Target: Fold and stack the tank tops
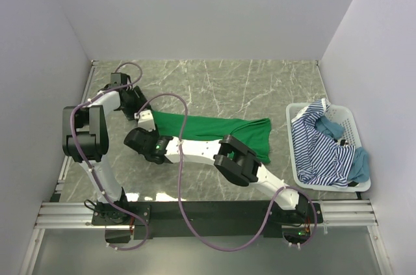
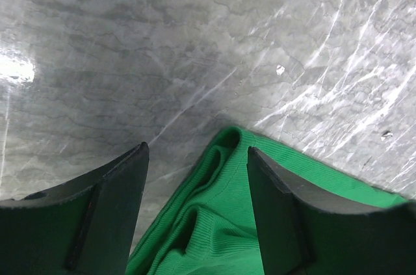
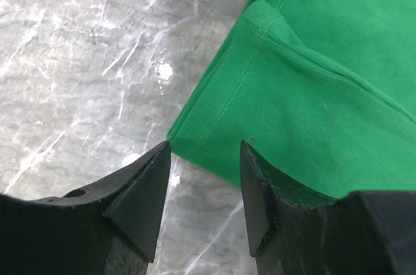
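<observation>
Though arms (image 1: 195,149) half-hide the green tank top (image 1: 221,127), left gripper (image 2: 197,151) gapes; right gripper (image 3: 205,148) gapes too.

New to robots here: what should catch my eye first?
The bright green tank top lies stretched across the middle of the marble table, with the open left claw and open right claw at its left end. At the right edge, a white slatted basket holds a navy-and-white striped tank top and a teal cloth.

Left arm (image 1: 83,135): elbow raised, wrist bent downward; left gripper (image 2: 198,153), jaws parted. Right arm (image 1: 237,159): stretched low leftward; right gripper (image 3: 205,148), jaws parted, near the left.
</observation>
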